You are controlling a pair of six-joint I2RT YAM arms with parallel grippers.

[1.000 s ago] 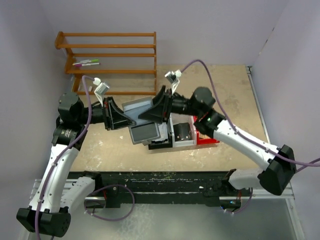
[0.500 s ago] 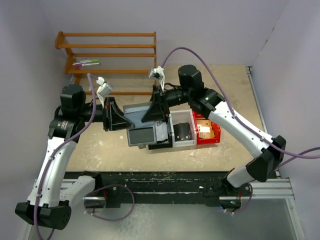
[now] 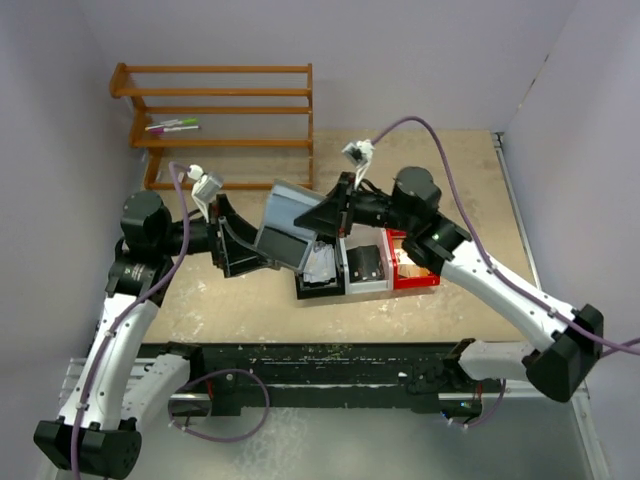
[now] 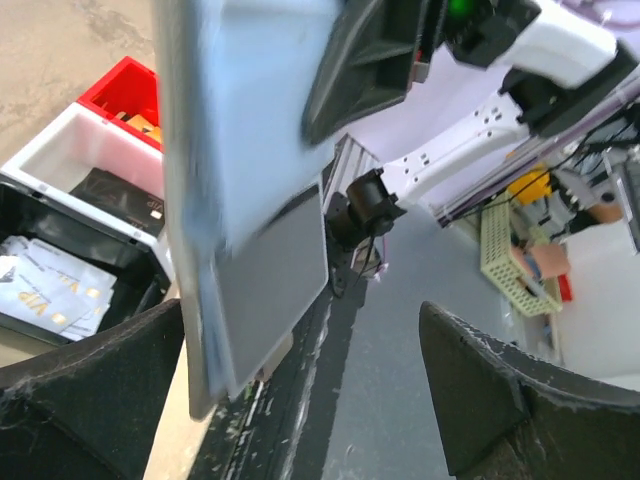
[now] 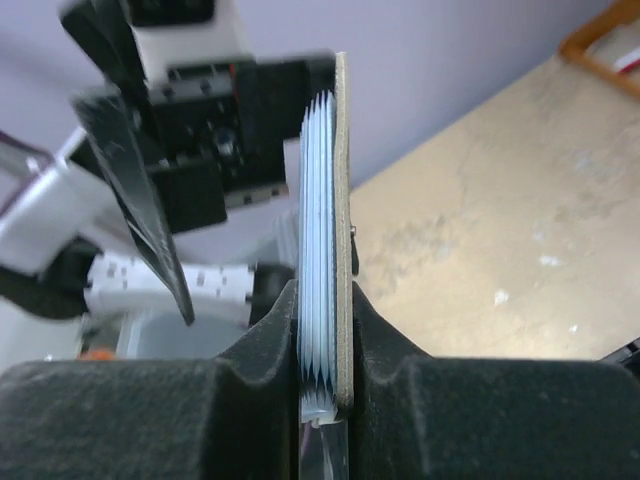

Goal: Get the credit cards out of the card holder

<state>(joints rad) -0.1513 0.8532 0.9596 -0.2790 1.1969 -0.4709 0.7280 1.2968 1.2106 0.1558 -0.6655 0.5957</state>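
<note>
The blue-grey card holder (image 3: 284, 222) hangs tilted above the bins, and my right gripper (image 3: 314, 220) is shut on its right edge. In the right wrist view the jaws (image 5: 325, 295) clamp the holder's (image 5: 328, 200) layered edge. My left gripper (image 3: 258, 250) is open, its fingers standing on either side of the holder's lower left part; in the left wrist view the holder (image 4: 250, 170) hangs loose beside one fingertip of that gripper (image 4: 300, 330). Several flat silvery packets lie in the black bin, a black one (image 4: 120, 195) in the white bin, a tan one (image 4: 143, 125) in the red bin.
Black bin (image 3: 312, 288), white bin (image 3: 366, 283) and red bin (image 3: 420, 278) sit side by side under the holder. A wooden rack (image 3: 225, 110) with markers (image 3: 172, 126) stands at the back left. The table's black front rail (image 3: 320, 365) runs along the near edge.
My left gripper has opened and let go of the holder. The right gripper has shut on the holder's right edge, and the holder has tipped up and shifted slightly right.
</note>
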